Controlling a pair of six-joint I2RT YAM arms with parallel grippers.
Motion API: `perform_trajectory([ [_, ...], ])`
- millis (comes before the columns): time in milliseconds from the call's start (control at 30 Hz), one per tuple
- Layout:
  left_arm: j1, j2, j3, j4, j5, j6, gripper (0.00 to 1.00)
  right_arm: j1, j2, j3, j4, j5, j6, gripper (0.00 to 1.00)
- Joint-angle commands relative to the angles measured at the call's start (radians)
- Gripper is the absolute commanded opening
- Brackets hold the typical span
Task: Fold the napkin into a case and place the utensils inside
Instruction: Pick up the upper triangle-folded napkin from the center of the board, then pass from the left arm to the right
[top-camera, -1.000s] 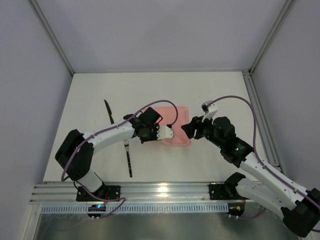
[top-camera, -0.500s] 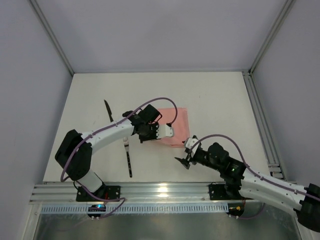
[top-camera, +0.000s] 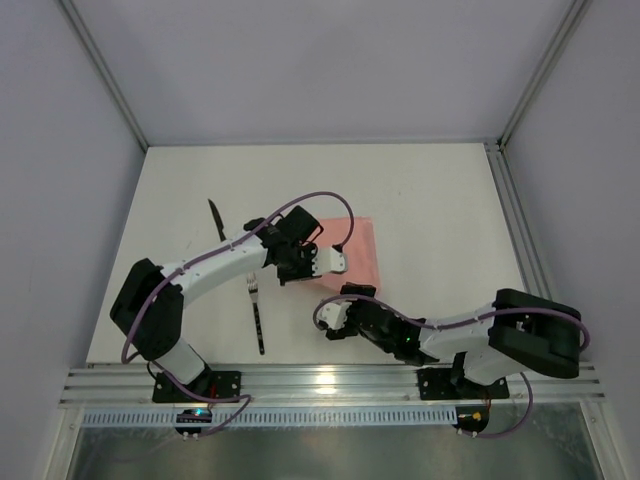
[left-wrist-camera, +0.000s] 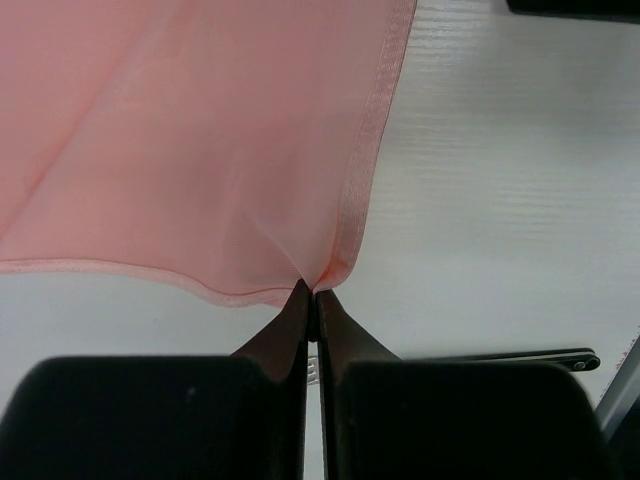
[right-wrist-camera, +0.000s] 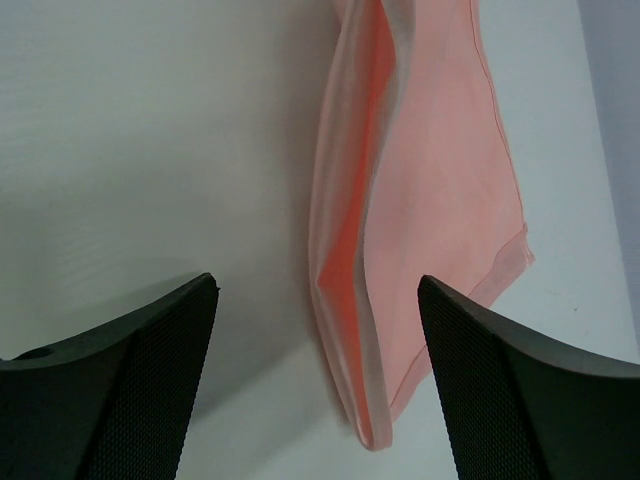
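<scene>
Right end effector swings from the right side of the napkin to its near edge, jaws wide, empty; cloth lies on worktop, long axis straight ahead, left end effector pinching its corner

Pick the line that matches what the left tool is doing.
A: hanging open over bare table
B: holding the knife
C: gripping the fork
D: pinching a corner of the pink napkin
D: in the left wrist view the left tool is shut, its tips pinching a hemmed corner of the napkin. In the top view the fork and knife lie apart from it.
</scene>
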Motion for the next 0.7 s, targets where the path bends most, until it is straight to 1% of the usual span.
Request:
perform_trajectory([
  [0,0.005,-0.001,0.042,-0.023,0.039,0.005,0.0,0.011,0.121,0.062,0.21,0.113,-0.061,0.84],
  [167,0.009,-0.004,0.042,-0.038,0.046,0.017,0.0,0.011,0.262,0.106,0.227,0.131,-0.073,0.81],
  [200,0.009,-0.004,0.042,-0.04,0.052,0.019,0.0,0.01,0.28,0.111,0.232,0.136,-0.075,0.78],
  [267,0.017,-0.004,0.043,-0.044,0.059,0.02,0.0,0.011,0.325,0.131,0.249,0.157,-0.092,0.75],
  [300,0.02,-0.006,0.045,-0.046,0.069,0.019,0.0,0.013,0.337,0.143,0.229,0.165,-0.09,0.72],
  [433,0.034,-0.009,0.052,-0.06,0.098,0.023,0.0,0.013,0.403,0.201,0.178,0.188,-0.095,0.7],
  [500,0.035,-0.012,0.054,-0.063,0.103,0.023,0.0,0.013,0.441,0.235,0.163,0.211,-0.095,0.66],
  [600,0.038,-0.007,0.052,-0.067,0.115,0.026,0.0,0.015,0.466,0.255,0.163,0.239,-0.101,0.48],
  [633,0.04,-0.007,0.052,-0.069,0.12,0.028,0.0,0.015,0.466,0.255,0.164,0.242,-0.099,0.39],
  [667,0.041,-0.007,0.052,-0.072,0.125,0.028,0.0,0.013,0.464,0.255,0.164,0.239,-0.095,0.36],
])
